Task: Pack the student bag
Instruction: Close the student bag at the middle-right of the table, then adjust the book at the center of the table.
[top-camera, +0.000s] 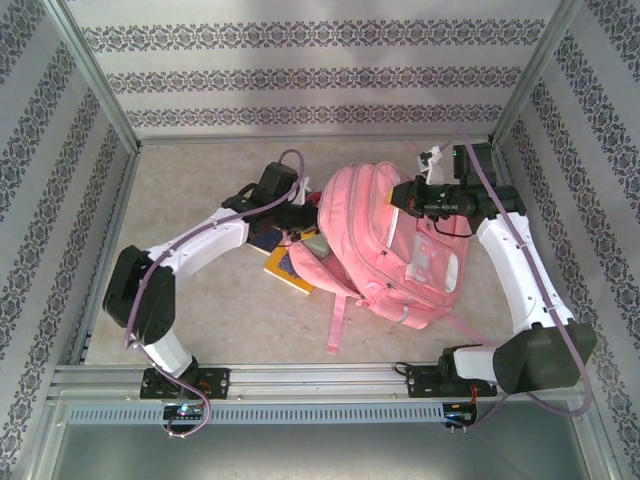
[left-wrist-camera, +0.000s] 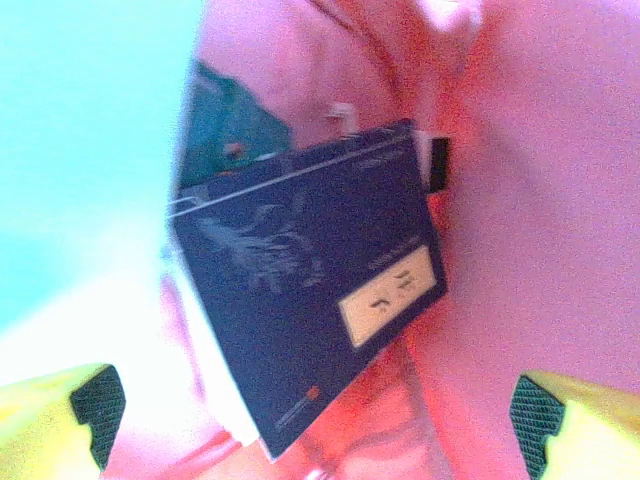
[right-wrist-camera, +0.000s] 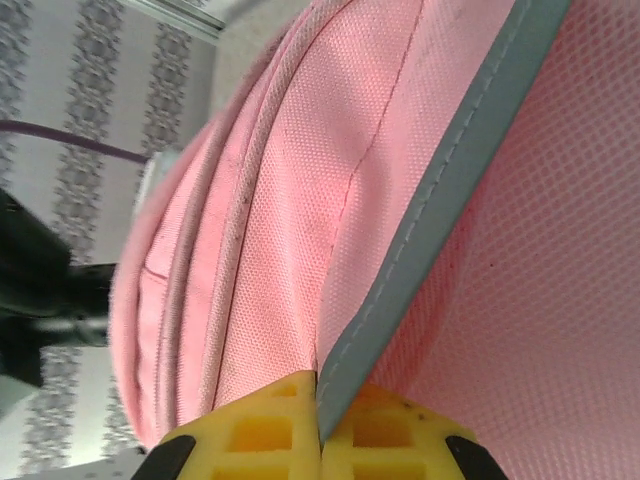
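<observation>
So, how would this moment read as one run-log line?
left gripper: open, facing dark blue book inside student bag | right gripper: shut on bag's grey trim

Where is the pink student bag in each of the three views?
Top external: student bag at the centre.
Left wrist: pink fabric top and right, behind a dark blue book.
Right wrist: pink fabric across the middle.
Shared landmark: right gripper pinching its grey trim.
</observation>
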